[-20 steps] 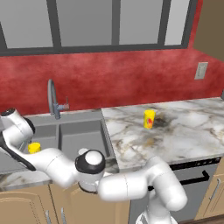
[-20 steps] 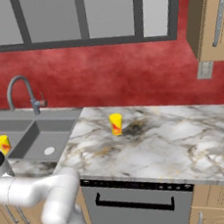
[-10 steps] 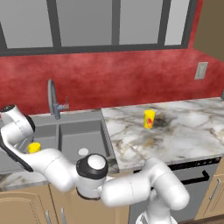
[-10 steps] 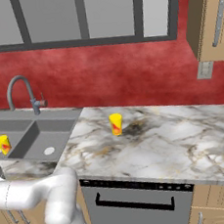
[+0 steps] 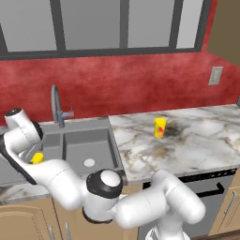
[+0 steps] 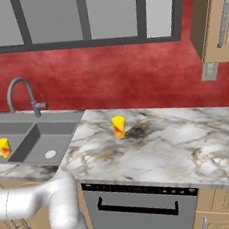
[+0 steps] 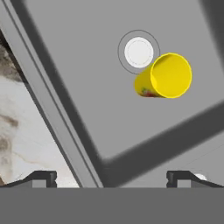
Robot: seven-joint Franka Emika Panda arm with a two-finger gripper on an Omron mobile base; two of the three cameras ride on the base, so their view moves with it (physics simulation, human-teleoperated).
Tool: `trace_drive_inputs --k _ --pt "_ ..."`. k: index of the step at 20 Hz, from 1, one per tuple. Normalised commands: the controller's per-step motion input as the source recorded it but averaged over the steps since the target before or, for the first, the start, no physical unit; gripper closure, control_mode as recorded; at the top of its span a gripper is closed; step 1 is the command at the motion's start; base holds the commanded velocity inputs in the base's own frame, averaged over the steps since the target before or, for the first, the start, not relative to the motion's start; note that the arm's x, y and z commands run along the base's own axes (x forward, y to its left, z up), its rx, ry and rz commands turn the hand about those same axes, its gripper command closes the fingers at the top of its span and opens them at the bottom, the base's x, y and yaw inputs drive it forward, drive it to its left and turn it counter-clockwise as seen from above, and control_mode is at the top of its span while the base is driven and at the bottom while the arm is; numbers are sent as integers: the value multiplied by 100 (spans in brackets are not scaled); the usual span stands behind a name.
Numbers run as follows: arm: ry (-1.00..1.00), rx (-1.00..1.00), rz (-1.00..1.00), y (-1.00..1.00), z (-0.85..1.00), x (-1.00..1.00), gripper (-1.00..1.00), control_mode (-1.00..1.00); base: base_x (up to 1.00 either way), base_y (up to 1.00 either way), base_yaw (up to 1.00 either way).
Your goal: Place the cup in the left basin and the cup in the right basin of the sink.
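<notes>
One yellow cup [image 7: 164, 76] stands upright on the floor of the left basin [image 7: 83, 92], right beside its round pale drain [image 7: 138, 51]. The same cup [image 5: 37, 158] [image 6: 3, 147] sits low in the grey sink [image 6: 35, 126]. My gripper [image 7: 111, 178] hangs above that basin, open, with nothing between its fingertips [image 7: 41, 177]. A second yellow cup [image 5: 160, 127] [image 6: 118, 126] stands on the marble counter to the right of the sink. The right basin [image 5: 89, 145] [image 6: 44, 142] holds nothing but its drain.
A tall curved grey tap [image 5: 56, 105] [image 6: 21, 92] rises behind the sink's divider. The marble counter [image 5: 197, 140] runs right, with a red wall and windows behind. My arm loops low in front of the sink's left side. A dishwasher front [image 6: 137, 209] sits below the counter.
My hand has lifted a little above the left basin, away from the cup standing there. The jaws stayed open. Both cups are where they were.
</notes>
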Motion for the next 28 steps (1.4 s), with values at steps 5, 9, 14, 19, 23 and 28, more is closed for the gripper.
trace_drive_inputs --k 5,9,14,19,23,28 --pt "0 0 -4 -33 24 -26 -100 -100 0 0 0" --pt "0 0 -4 -35 26 -25 -100 -100 0 0 0" --pt "-1 0 -5 -40 27 -25 -100 -100 0 0 0" --pt "0 0 -3 -46 25 -23 -100 -100 0 0 0" --pt "0 0 -2 -50 21 -19 -100 -100 0 0 0" --pt "0 0 -2 -48 20 -19 -100 -100 0 0 0"
